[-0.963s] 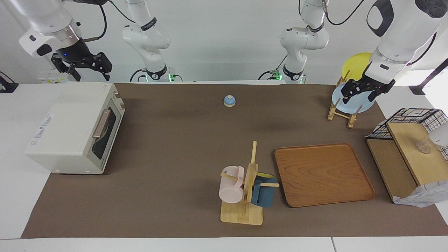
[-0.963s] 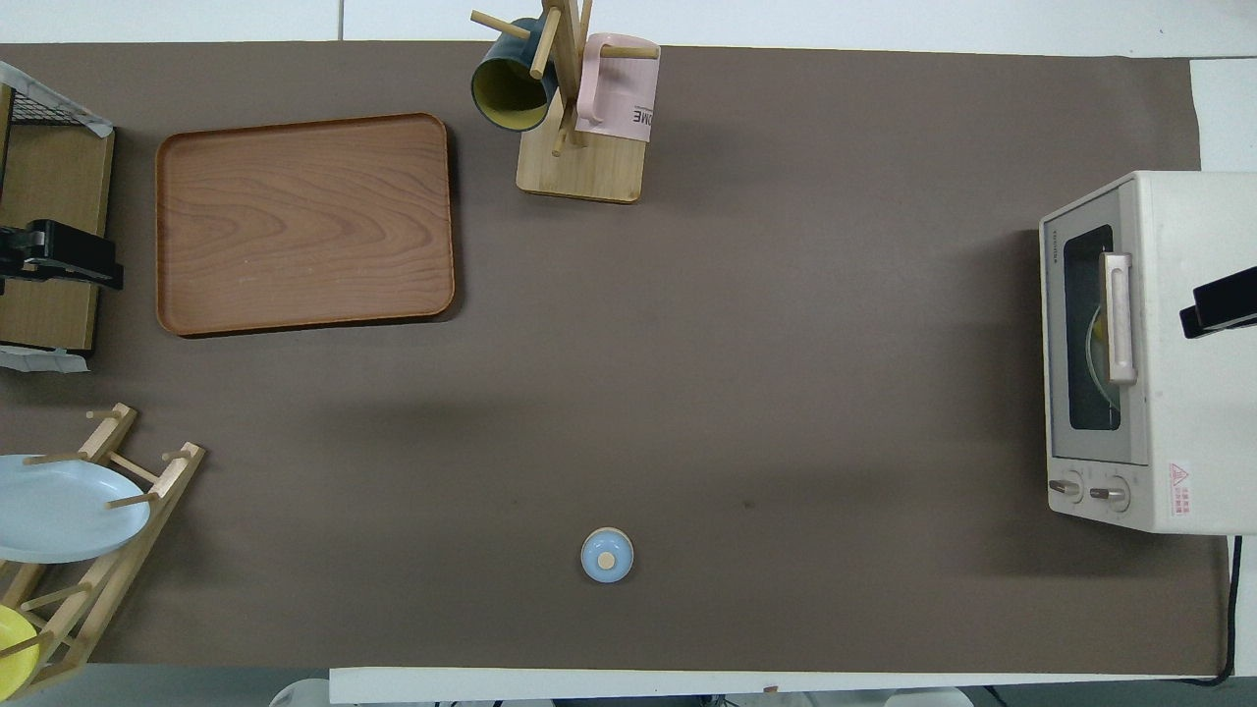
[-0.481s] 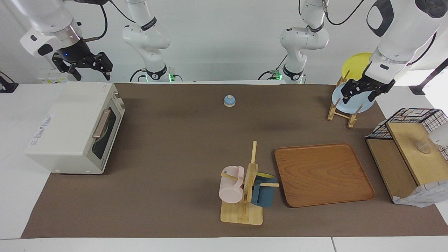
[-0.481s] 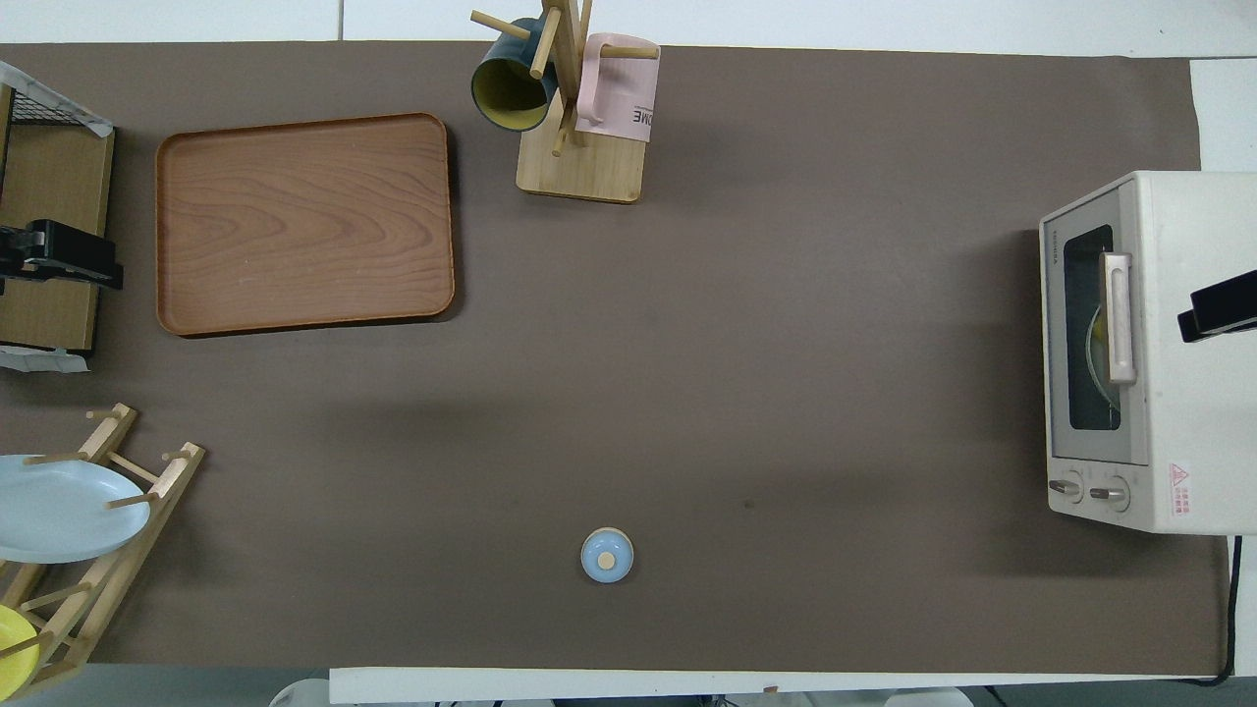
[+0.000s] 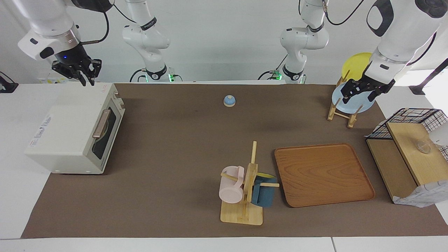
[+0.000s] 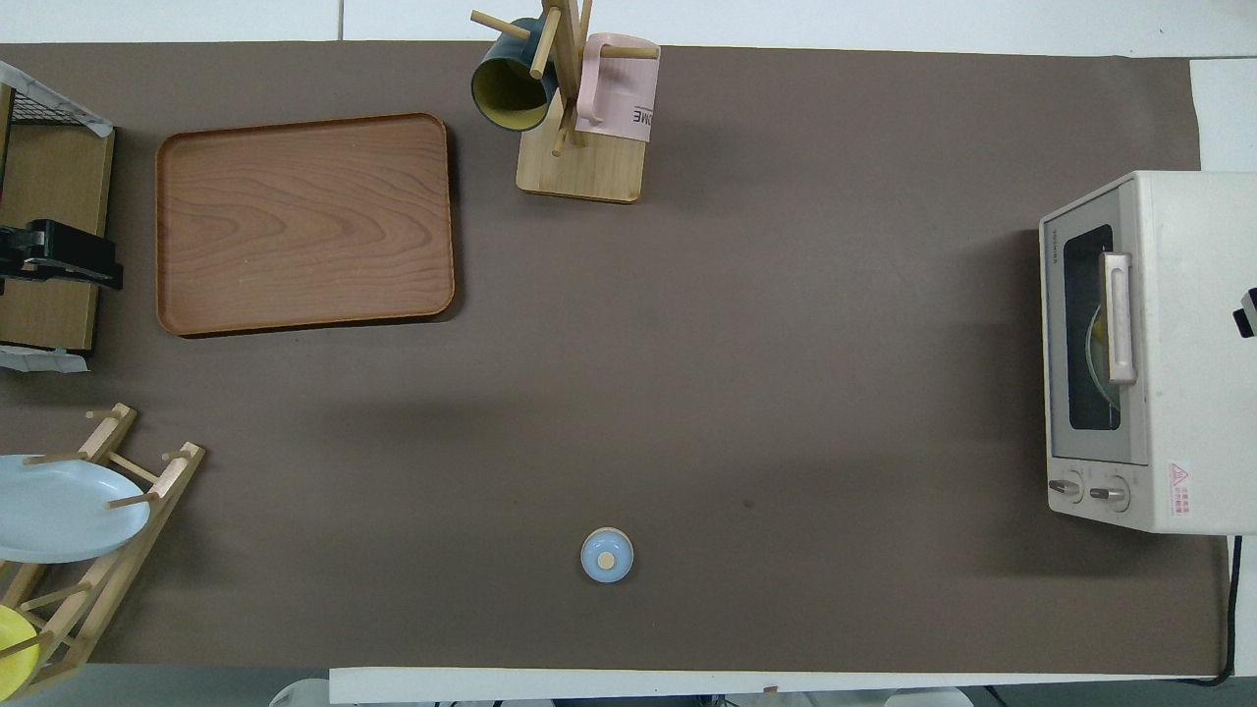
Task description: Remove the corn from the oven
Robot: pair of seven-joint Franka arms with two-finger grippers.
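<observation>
The off-white oven (image 5: 71, 127) stands at the right arm's end of the table, its dark glass door with the tan handle (image 5: 101, 123) shut. It also shows in the overhead view (image 6: 1159, 353). Through the glass I see a pale plate and only a sliver of yellow, perhaps the corn (image 6: 1100, 330); the rest is hidden. My right gripper (image 5: 78, 71) hangs in the air above the oven's far side, away from its door; only its tip (image 6: 1247, 314) shows from above. My left gripper (image 5: 361, 93) is open and empty, raised by the plate rack (image 5: 341, 112).
A small blue knob lid (image 5: 229, 100) lies near the robots' edge. A mug tree (image 5: 245, 189) with a pink and a dark blue mug stands beside a wooden tray (image 5: 322, 175). A wire basket with wooden boxes (image 5: 409, 154) is at the left arm's end.
My right gripper has turned on its wrist and drawn back over the oven toward the table's end, almost leaving the overhead view. The left arm has not moved.
</observation>
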